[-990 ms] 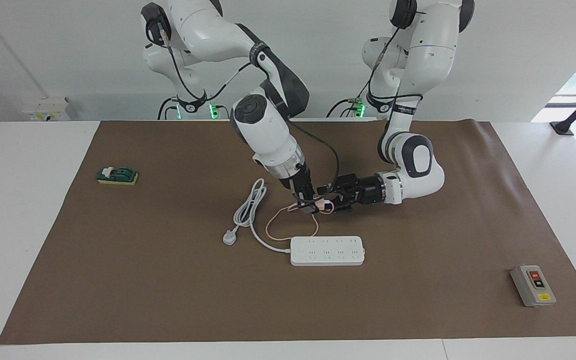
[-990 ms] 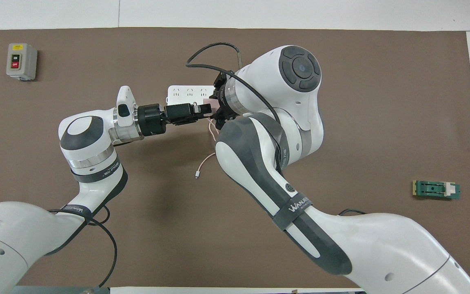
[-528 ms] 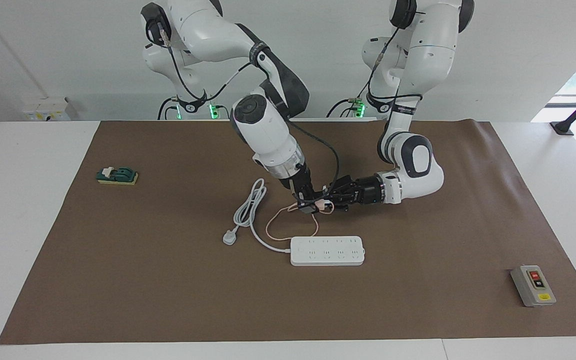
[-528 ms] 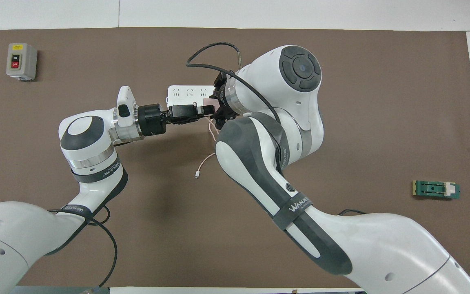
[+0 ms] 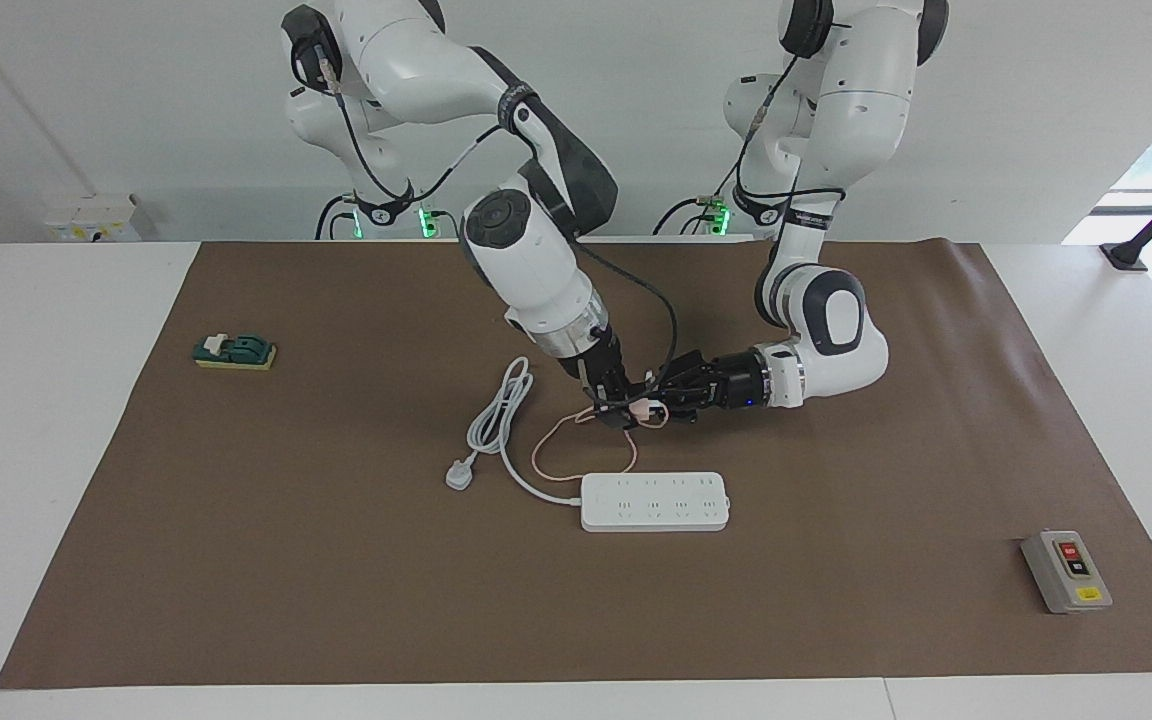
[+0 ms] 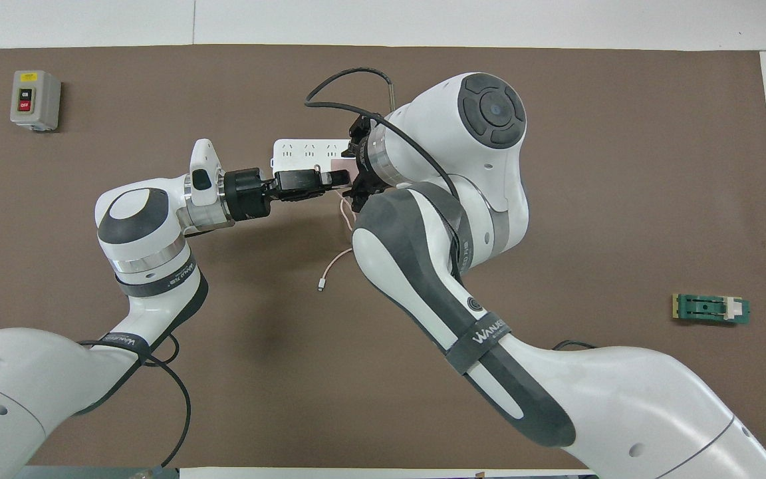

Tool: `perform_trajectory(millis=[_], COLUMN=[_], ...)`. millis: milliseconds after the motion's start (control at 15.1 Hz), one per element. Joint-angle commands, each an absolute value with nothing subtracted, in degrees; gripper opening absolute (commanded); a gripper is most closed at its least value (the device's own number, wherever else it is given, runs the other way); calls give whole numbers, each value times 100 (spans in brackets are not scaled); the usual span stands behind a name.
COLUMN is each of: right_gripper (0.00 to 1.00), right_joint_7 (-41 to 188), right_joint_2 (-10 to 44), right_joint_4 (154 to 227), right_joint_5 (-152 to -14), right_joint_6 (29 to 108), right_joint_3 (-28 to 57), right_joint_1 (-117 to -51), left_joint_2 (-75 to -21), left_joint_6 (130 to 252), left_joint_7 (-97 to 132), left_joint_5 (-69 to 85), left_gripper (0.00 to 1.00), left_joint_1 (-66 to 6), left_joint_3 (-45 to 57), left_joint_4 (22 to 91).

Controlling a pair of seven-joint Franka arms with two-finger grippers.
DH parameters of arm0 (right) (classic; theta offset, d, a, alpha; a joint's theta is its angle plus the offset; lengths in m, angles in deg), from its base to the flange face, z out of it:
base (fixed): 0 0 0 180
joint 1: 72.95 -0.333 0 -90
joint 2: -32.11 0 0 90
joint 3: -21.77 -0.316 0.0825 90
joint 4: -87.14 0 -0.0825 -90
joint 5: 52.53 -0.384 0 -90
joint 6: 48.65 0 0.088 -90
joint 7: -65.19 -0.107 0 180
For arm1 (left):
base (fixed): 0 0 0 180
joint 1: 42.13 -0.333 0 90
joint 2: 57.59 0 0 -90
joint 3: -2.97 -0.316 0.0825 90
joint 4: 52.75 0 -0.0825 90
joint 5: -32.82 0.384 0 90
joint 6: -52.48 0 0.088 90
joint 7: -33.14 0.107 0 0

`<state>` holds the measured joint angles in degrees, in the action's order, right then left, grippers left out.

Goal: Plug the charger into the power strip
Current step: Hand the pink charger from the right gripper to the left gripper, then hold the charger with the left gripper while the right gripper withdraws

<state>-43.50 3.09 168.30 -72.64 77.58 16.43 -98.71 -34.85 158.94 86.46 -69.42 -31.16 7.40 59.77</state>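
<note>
The pale pink charger (image 5: pixel 645 407) hangs in the air over the mat, nearer to the robots than the power strip (image 5: pixel 654 501). My left gripper (image 5: pixel 658 405) reaches in level from the left arm's end and is shut on the charger. My right gripper (image 5: pixel 618 412) comes down steeply from above and meets the charger from the other end. The thin pink cable (image 5: pixel 556 450) droops to the mat, its connector (image 6: pixel 321 287) lying loose. In the overhead view the right arm hides part of the power strip (image 6: pixel 303 152), and only a pink edge of the charger (image 6: pixel 341 166) shows.
The strip's thick white cord (image 5: pixel 501 415) and three-pin plug (image 5: pixel 459 474) lie toward the right arm's end. A grey button box (image 5: pixel 1066 571) sits at the left arm's end, far from the robots. A green and yellow block (image 5: pixel 234 351) rests at the right arm's end.
My left gripper has slid in a little and closed on the charger. The right arm has stayed almost still at the charger.
</note>
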Motion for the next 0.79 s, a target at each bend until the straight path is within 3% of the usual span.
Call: perform_trajectory(millis=[0, 264, 726], right_gripper=[100, 100, 100], right_joint_7=[-4326, -3950, -2053], right_joint_2=[363, 574, 934], right_joint_4=[16800, 16809, 16949], right_joint_5=[-7363, -7363, -7354], right_joint_6=[7800, 7607, 6799], right_joint_3=[1624, 1624, 1633], right_joint_1=[-9756, -9361, -8553], left_joint_2=[-3447, -3482, -3491], left_joint_6=[15926, 15979, 15444], left_joint_7=[8675, 8675, 8587], left_joint_5=[-6792, -5537, -1865], left_gripper=[0, 0, 0], left_joint_1=[-3071, -3106, -3000], left_joint_3=[666, 648, 666], left_joint_4=[5800, 5431, 4324])
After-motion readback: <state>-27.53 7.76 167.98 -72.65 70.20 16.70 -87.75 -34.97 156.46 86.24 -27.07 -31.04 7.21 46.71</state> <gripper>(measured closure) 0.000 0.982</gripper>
